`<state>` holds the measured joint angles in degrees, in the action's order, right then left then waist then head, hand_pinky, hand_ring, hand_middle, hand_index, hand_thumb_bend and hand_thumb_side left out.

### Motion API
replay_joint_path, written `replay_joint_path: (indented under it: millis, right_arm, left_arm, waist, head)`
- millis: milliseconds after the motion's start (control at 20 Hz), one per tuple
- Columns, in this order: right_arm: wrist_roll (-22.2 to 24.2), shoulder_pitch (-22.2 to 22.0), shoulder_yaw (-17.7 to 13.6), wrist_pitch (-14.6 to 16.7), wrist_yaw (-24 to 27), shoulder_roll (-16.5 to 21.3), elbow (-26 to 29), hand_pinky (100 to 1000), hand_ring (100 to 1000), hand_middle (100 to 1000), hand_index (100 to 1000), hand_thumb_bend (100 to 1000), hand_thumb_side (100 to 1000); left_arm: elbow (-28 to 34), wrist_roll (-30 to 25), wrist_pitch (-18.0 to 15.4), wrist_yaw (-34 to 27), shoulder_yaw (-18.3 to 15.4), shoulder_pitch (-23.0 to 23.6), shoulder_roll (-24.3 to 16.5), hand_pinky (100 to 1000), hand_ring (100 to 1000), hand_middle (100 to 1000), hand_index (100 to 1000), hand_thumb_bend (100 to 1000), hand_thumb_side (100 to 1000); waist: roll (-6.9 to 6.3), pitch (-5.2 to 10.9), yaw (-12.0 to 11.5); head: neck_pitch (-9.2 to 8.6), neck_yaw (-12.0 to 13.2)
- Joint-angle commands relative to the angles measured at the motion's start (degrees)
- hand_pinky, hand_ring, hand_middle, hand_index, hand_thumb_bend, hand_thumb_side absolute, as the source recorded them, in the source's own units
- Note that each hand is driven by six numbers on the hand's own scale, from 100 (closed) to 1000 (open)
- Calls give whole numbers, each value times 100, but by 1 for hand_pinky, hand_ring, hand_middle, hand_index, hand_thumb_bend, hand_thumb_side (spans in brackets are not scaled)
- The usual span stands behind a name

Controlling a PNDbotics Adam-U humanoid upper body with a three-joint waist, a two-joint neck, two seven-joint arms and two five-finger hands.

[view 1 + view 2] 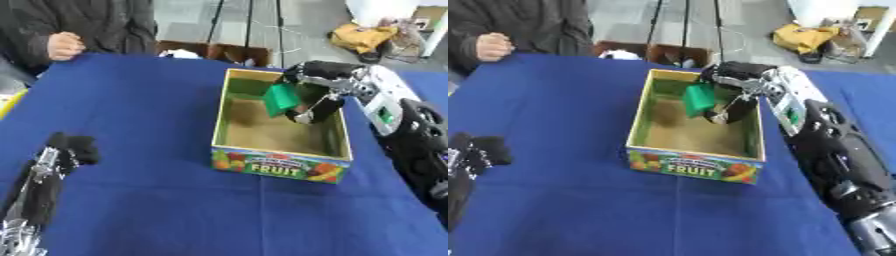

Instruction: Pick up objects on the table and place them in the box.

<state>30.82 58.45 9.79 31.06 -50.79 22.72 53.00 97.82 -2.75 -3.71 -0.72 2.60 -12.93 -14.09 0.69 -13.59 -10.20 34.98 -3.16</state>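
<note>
Over the box (229, 137) on the blue bench (140, 115):
- right robot hand (317, 102) grasping a green object (282, 98), its shape blurred.
- left robot hand (72, 147), lower left, partly cut off; fingers unclear.

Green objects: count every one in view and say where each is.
1. The green object is held by the right hand over the box, above its far middle part. Others might lie hidden behind the hand or the box's near wall.
</note>
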Motion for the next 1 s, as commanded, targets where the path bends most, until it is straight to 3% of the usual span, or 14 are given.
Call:
replay_joint_path:
  millis: [50,250,450,600,650,800,850,1000]
  right_arm:
    - [59,85,4,106,-16,124,116,843,792,751,746,346,341]
    - [82,52,-2,132,38,162,152,852,806,807,787,416,387]
    - [19,1,-42,118,182,203,189,838,784,805,793,443,417]
    - [-181,-58,-248,80,397,254,405,812,739,769,781,331,514]
    - [-257,-83,-328,57,474,281,517,800,715,755,774,242,551]
    - [-486,-179,-643,-114,704,404,881,743,637,706,745,100,617]
    - [-564,-234,-763,-186,782,461,1007,710,615,698,745,142,559]
    - [-799,-508,-1091,-411,1018,706,1389,685,607,715,760,136,564]
  left_arm:
    - [71,-7,4,-12,-9,-45,-50,688,592,560,717,407,1000]
    - [69,-6,2,-10,-12,-31,-54,688,592,560,717,407,1000]
    - [69,2,0,-11,-19,-19,-56,688,592,560,717,407,1000]
    - [66,20,-2,-10,-38,4,-57,688,591,560,717,406,1000]
    - [65,29,-3,-8,-47,12,-60,688,591,560,717,405,1000]
    - [61,63,-5,-4,-82,32,-62,687,591,559,716,405,994]
    - [60,73,-6,-1,-92,37,-60,687,591,559,716,405,1000]
    - [50,104,-4,12,-125,55,-63,687,591,559,716,405,1000]
  waist:
    - [-29,98,27]
    - [-45,115,79]
    - [-66,130,134]
    - [-99,136,230]
    - [-110,138,268]
    - [-137,144,411]
    - [-142,144,453]
    - [-144,132,575]
  head:
    - [-35,8]
    - [-35,19]
    - [-33,37]
    - [-23,74]
    - [-18,93]
    - [-5,158]
    - [-2,174]
    - [-8,239]
